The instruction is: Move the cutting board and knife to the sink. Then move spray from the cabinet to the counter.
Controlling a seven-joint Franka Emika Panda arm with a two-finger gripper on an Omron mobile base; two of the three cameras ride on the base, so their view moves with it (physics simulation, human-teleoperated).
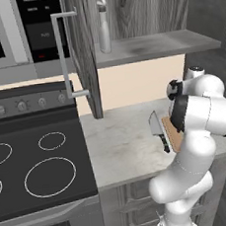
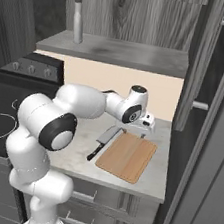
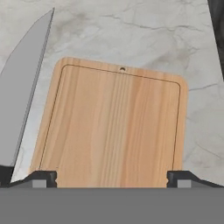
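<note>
The tan cutting board (image 2: 127, 157) lies flat on the marble counter (image 2: 77, 154), and shows close up in the hand view (image 3: 116, 127). Along its left side lies the knife (image 2: 103, 142), black handle toward the counter's front; its grey blade (image 3: 24, 96) is apart from the board. My gripper (image 2: 140, 133) hovers open over the board's far end, with nothing between its fingertips (image 3: 43, 178). The pale spray (image 1: 103, 24) stands upright on the open cabinet's grey shelf (image 1: 147, 46), up and to the left (image 2: 78, 16). The sink is out of view.
The cabinet door (image 1: 81, 54) stands open with its silver bar handle (image 1: 64, 56) jutting toward the stove (image 1: 36, 163). A microwave (image 1: 6, 32) hangs above the stove. A tall dark panel (image 2: 208, 122) walls off the counter's right end.
</note>
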